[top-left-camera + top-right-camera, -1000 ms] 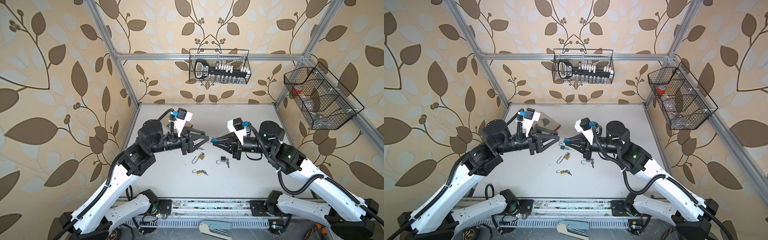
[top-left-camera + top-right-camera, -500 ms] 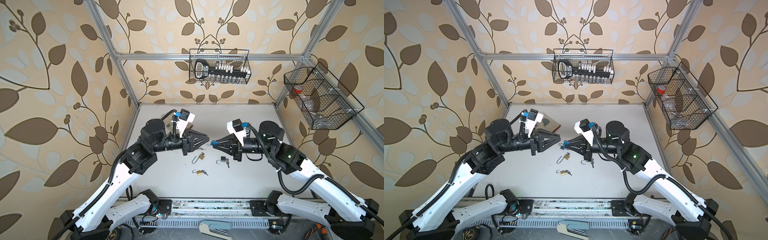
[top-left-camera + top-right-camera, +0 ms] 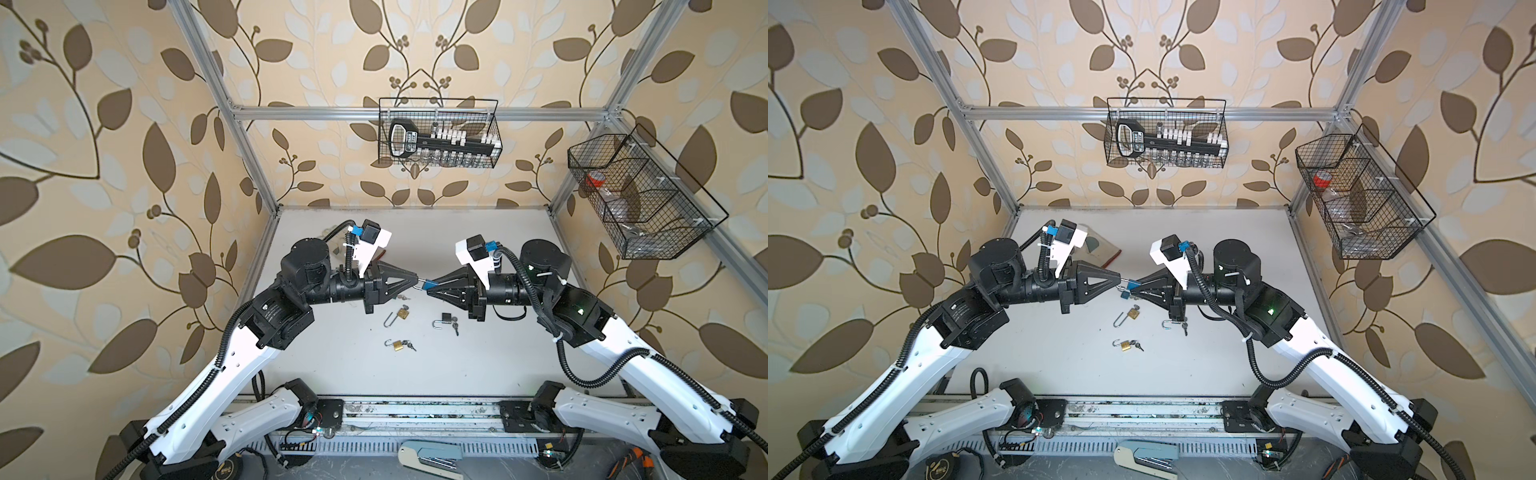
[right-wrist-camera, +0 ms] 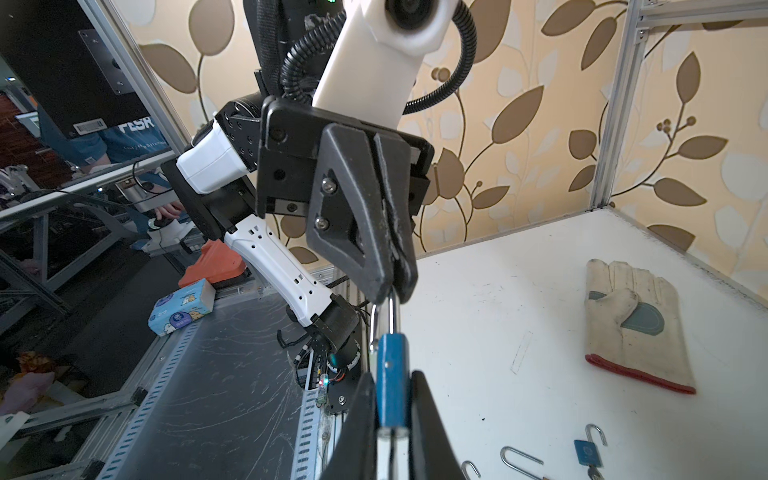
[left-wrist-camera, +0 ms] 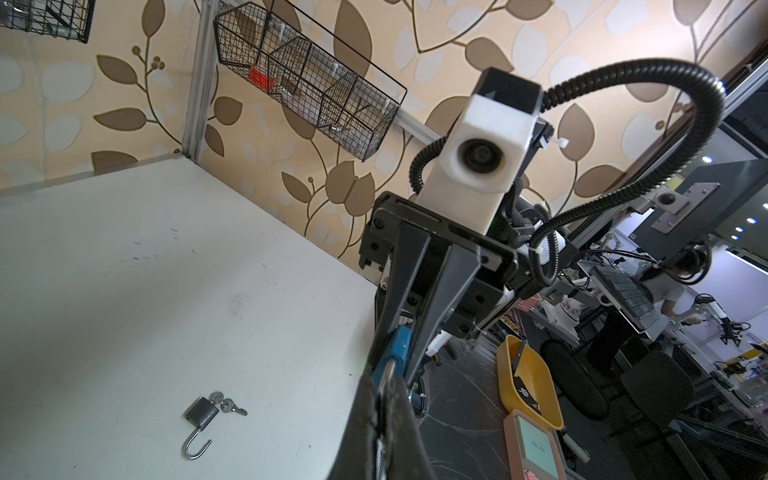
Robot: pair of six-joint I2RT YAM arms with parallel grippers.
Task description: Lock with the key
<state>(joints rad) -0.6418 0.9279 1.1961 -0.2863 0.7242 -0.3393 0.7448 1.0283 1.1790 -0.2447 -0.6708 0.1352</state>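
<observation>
A blue padlock hangs in the air between my two grippers above the table's middle. My right gripper is shut on the flat sides of the blue padlock. Its silver shackle points at my left gripper, which is shut on the shackle's bend. In the left wrist view the lock body sits just beyond my closed fingertips. I cannot make out a key in this lock.
On the table below lie several open padlocks with keys: a long-shackled brass one, a grey one, a small brass one and another blue one. A work glove lies at the back left. Wire baskets hang on the walls.
My left gripper has come a little closer to the right one. Its jaws have gone from open to shut on the shackle. The right gripper has kept still with the lock.
</observation>
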